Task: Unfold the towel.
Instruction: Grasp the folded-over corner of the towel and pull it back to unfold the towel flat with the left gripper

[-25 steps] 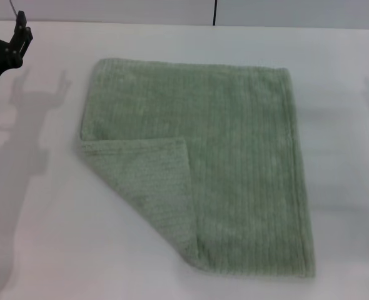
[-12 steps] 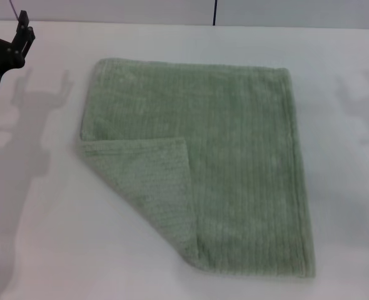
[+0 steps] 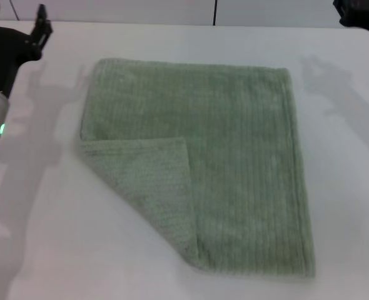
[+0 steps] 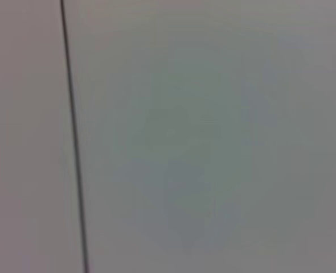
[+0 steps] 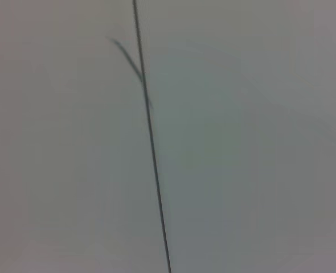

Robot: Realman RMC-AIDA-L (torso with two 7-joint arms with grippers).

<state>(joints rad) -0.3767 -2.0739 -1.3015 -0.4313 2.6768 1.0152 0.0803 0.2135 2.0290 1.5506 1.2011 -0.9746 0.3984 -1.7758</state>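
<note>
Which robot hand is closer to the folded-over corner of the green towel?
Left. The left gripper is up past the towel's far left corner, on the flap's side. The right gripper sits at the far right, farther away.

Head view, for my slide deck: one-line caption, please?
Sage-green towel on white table, near-left corner folded over; left gripper and right gripper at far corners.

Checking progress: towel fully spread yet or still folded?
Partly folded. The towel lies flat on the table, but its near-left corner flap is turned over onto it. No gripper touches it.
</note>
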